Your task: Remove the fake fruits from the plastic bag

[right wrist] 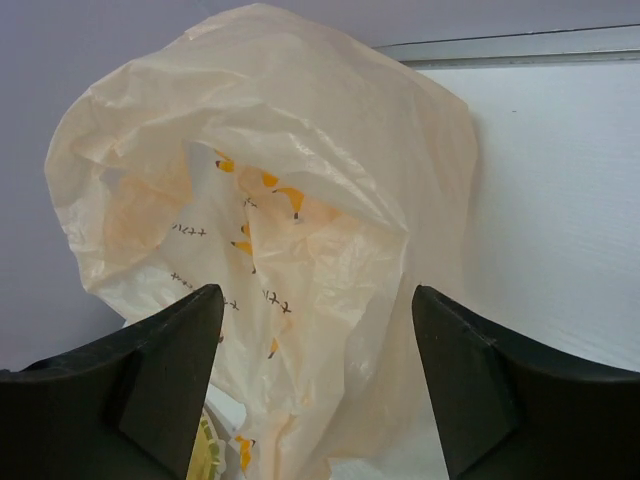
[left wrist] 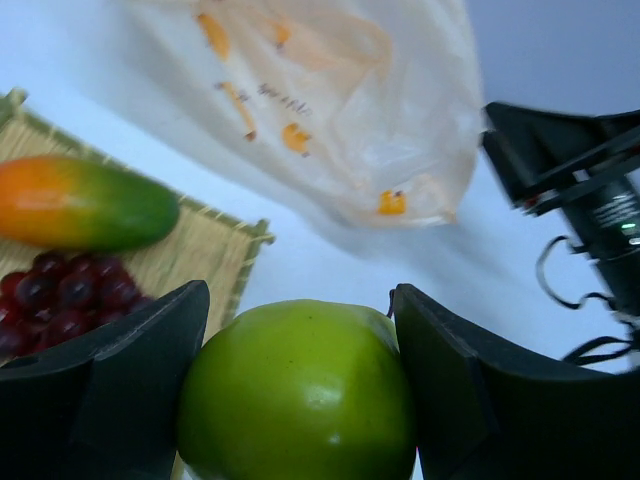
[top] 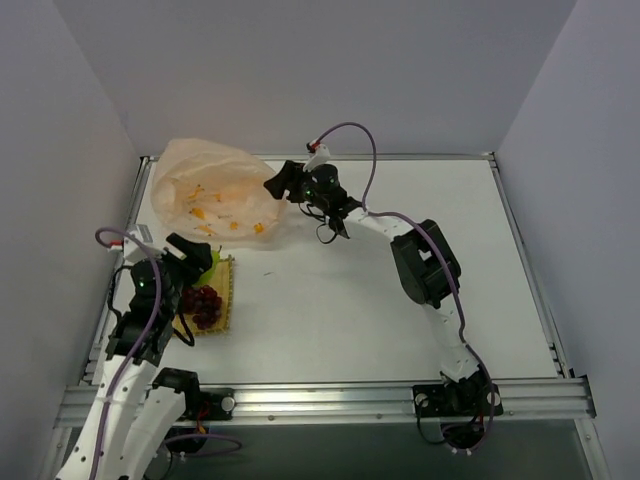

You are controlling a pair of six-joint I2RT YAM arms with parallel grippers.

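Note:
My left gripper [top: 192,262] [left wrist: 298,310] is shut on a round yellow-green apple-like fruit [left wrist: 300,390] [top: 211,265], held over the far end of the yellow woven mat [left wrist: 200,250] [top: 228,297]. On the mat lie a dark red grape bunch [top: 203,303] [left wrist: 60,300] and a green-and-orange oblong fruit [left wrist: 80,200]. The pale peach plastic bag [top: 210,190] [left wrist: 340,110] [right wrist: 270,200] sits puffed up at the back left. My right gripper [top: 283,183] [right wrist: 315,330] stands open at the bag's right end. Loose plastic lies between its spread fingers [right wrist: 150,380], which do not pinch it.
Grey walls close in the table on the left, back and right. A metal rail [top: 320,400] runs along the front edge. The right arm's bulky elbow [top: 425,262] hangs over the table's middle right. A black cable [left wrist: 570,290] trails from the right wrist.

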